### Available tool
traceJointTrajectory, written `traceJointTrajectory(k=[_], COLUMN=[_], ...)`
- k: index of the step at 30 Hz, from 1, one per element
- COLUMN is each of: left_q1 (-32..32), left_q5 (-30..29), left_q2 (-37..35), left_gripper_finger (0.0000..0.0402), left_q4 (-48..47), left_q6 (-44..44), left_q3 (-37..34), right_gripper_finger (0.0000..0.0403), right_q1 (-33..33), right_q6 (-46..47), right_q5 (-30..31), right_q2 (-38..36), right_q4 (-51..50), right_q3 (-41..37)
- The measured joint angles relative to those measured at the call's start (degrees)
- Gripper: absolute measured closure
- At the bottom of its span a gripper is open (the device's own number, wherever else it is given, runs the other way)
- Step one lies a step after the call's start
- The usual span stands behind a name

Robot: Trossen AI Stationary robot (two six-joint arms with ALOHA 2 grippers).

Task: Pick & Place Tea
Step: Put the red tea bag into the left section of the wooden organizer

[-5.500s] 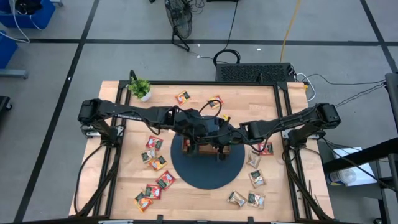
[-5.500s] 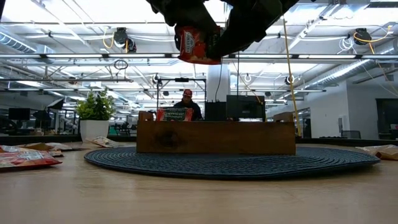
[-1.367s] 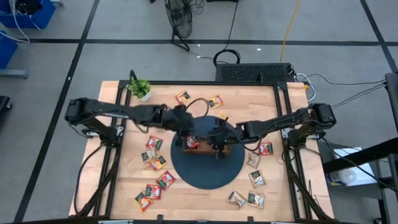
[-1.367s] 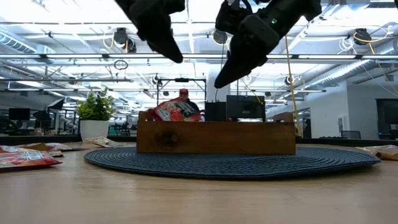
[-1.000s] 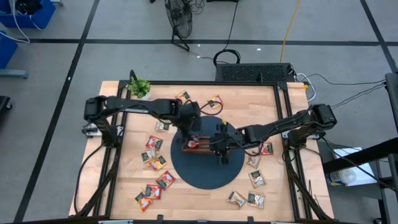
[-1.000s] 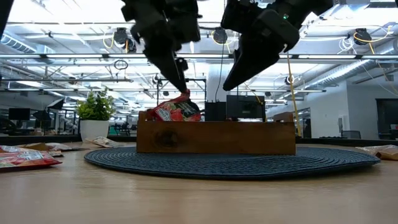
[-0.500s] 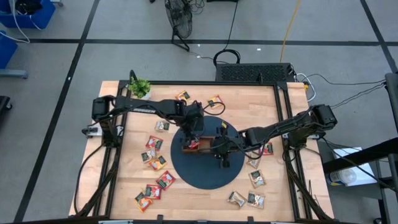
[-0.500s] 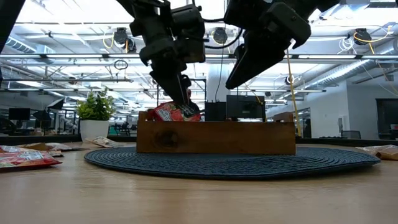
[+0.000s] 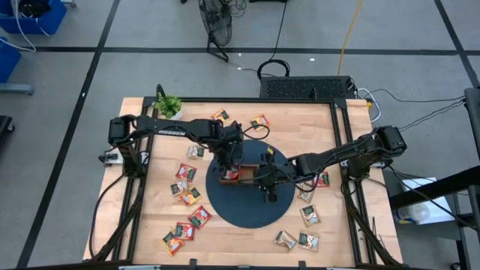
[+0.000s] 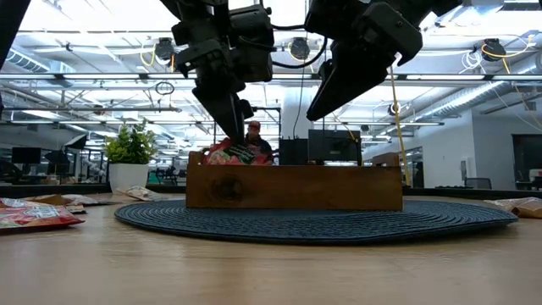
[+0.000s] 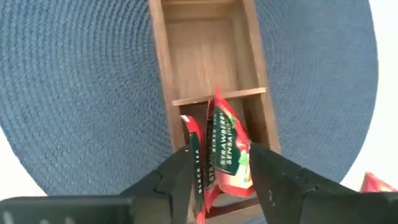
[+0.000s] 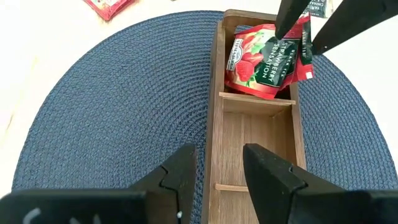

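Observation:
A brown wooden tray [image 9: 244, 182] stands on a round dark blue mat [image 9: 247, 214]. Two red tea sachets [image 11: 227, 146] stand in its left end compartment [image 12: 261, 62]. My left gripper [image 11: 219, 163] comes down over them and is still closing around them; it also shows in the high view [image 9: 230, 166] and the low view [image 10: 230, 140]. My right gripper [image 12: 217, 165] hovers open above the tray's middle [image 9: 268, 187], with nothing between its fingers. More tea sachets lie flat on the table, left [image 9: 185, 184] and right [image 9: 309, 216] of the mat. My left gripper has the two red sachets between its two parted fingers, not yet pinched, one finger [image 11: 183, 165] beside each outer flat face [image 11: 239, 158], near their upper edges. The fingers slant down from above. The sachets stand on edge in the tray's left compartment, tops above its wall.
A small potted plant [image 9: 169, 106] stands at the far left corner. Two sachets [image 9: 220, 116] lie near the far edge and several [image 9: 184, 231] near the front left. A person [image 10: 254, 135] sits in the room behind the table.
My left gripper has sunk a little onto the red sachets in the tray's left compartment. The red sachets still stick up above the tray wall. My right gripper has come down and opened above the tray.

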Motion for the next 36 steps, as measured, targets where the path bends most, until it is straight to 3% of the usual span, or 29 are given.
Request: traceJointTrajectory(k=[8,11,15,21,24,29,36], left_q1=[-0.02,-0.03,-0.04,-3.32,-7.62,-13.59,-14.80], left_q5=[2.65,-1.04,-10.48,-10.24,-10.60,-16.81,-21.54], left_q2=[-0.07,-1.30,-3.66,-6.69,-6.40,-3.10,0.16], left_gripper_finger=[0.0299,0.0315,0.0339,0.0393,0.0397,0.0399,0.0400], left_q4=[0.00,0.12,0.36,-3.02,-4.21,-1.78,-0.59], left_q6=[0.69,1.02,0.98,2.38,2.56,2.02,-0.80], left_q3=[0.00,-0.02,-0.02,0.00,0.00,-0.01,-0.03], right_gripper_finger=[0.0284,0.0284,0.0284,0.0284,0.0284,0.0284,0.0284], right_q1=[0.00,0.00,-0.04,-0.02,-0.02,-0.03,-0.11], right_q6=[0.00,0.00,0.00,0.94,1.50,1.51,1.51], right_q5=[0.02,0.02,0.04,0.04,0.04,0.04,0.04], right_q2=[0.00,0.00,0.00,0.00,0.00,0.00,0.00], right_q4=[0.00,0.00,0.00,-1.34,-2.24,-2.31,-1.90], right_q3=[0.00,0.00,0.00,0.00,0.00,0.00,0.00])
